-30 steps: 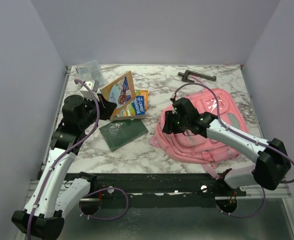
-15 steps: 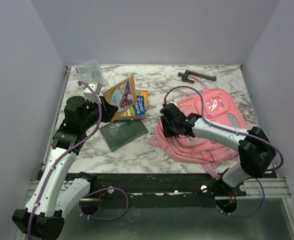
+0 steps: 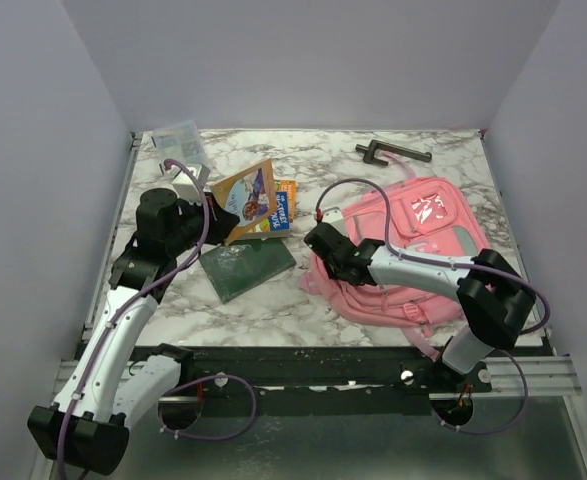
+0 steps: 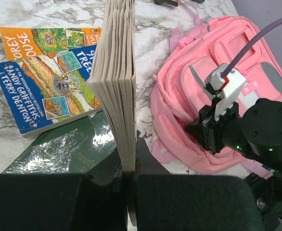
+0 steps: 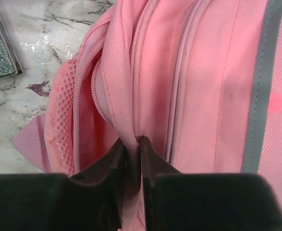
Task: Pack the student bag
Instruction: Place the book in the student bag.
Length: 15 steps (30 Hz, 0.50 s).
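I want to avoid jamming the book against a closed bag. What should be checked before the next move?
1. Book held firmly: ok. The left gripper is shut on the tan book, which stands on edge.
2. Bag fabric gripped: ok. The right gripper pinches a fold of the student bag beside its zipper.
3. Opening wide enough: not ok. Only a narrow slit shows in the right wrist view.
4. Route to the opening free: cannot tell. The right arm lies across the bag's near side.
5. Other books out of the way: ok. The green book and blue-orange book lie flat, left of the bag.
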Each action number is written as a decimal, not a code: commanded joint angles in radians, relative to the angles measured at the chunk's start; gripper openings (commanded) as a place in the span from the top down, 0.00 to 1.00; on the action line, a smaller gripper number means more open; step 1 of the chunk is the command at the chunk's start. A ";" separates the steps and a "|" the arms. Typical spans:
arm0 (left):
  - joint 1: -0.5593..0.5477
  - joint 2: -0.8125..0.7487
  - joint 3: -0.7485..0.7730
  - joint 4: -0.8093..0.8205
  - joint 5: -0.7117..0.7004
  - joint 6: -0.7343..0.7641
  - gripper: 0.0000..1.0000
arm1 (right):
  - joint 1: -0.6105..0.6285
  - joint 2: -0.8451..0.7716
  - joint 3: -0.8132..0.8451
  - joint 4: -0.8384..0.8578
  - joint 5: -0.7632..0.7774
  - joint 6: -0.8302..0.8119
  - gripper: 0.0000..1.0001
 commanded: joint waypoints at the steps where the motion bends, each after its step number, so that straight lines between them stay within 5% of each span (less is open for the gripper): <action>1: 0.007 0.016 -0.010 0.040 0.040 -0.003 1.00 | 0.011 -0.021 0.003 -0.003 0.137 0.022 0.93; 2: 0.007 0.021 -0.011 0.041 0.044 -0.004 1.00 | 0.011 -0.050 0.007 -0.009 0.152 0.021 0.99; 9: 0.009 0.050 -0.034 0.070 0.135 -0.095 1.00 | 0.009 -0.228 0.095 -0.065 0.143 -0.047 1.00; 15: 0.007 0.081 -0.171 0.254 0.425 -0.348 1.00 | 0.007 -0.343 0.192 -0.136 0.116 -0.102 1.00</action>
